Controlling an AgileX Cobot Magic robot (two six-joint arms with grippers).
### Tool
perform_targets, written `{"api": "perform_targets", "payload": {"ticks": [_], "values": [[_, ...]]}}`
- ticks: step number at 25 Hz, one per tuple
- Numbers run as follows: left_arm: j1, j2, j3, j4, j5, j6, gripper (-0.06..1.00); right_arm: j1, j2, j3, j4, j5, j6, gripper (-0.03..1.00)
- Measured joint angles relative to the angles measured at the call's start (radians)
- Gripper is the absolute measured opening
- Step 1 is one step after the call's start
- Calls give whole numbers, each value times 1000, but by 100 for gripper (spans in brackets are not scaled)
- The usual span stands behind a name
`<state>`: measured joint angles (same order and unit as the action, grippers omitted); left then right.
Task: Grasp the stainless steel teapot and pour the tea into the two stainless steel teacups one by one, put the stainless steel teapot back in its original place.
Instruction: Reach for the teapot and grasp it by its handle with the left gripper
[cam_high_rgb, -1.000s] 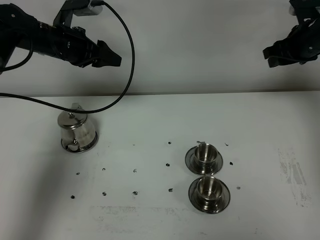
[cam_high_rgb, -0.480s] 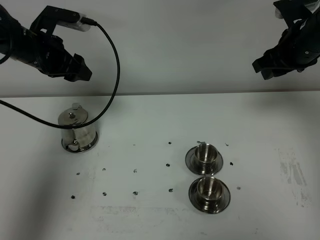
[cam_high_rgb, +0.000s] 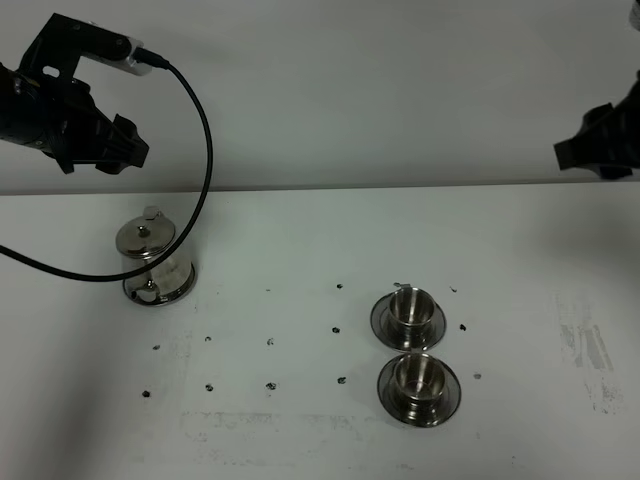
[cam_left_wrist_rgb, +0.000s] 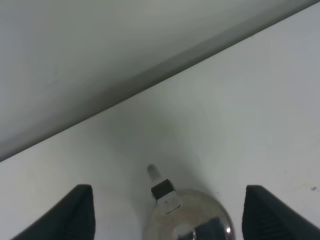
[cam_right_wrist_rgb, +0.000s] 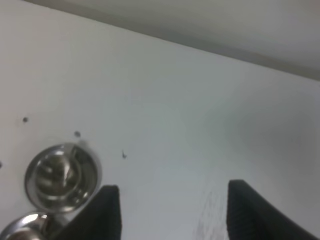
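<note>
The stainless steel teapot stands upright at the table's left, on its original place, a flat steel disc whose rim shows around the base. My left gripper hangs open, high above and behind the pot, holding nothing. In the left wrist view the teapot lid and thin spout lie below the open left gripper. The two stainless steel teacups sit on saucers right of centre, one farther and one nearer. My right gripper is open, raised at the far right. The right wrist view catches both teacups beside the open right gripper.
A black cable loops from the left arm down past the teapot. Small dark specks dot the white table. A scuffed patch marks its right side. A plain wall stands behind the back edge.
The left arm has pulled back to the left, away from above the teapot. The right arm has swung right toward the view's edge. Teapot and cups have not moved.
</note>
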<state>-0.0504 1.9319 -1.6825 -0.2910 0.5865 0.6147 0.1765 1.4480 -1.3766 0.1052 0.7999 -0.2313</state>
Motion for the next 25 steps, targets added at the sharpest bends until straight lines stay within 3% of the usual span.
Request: {"api": "perform_targets", "payload": {"ticks": [7, 16, 25], "values": [[2, -1, 5, 1, -31, 0, 62, 0, -358, 280, 2, -22, 31, 45], [10, -1, 5, 134, -15, -94, 62, 0, -824, 471, 78, 83, 51, 42], [10, -1, 5, 158, -15, -109, 62, 0, -1158, 677, 76, 154, 51, 38]]}}
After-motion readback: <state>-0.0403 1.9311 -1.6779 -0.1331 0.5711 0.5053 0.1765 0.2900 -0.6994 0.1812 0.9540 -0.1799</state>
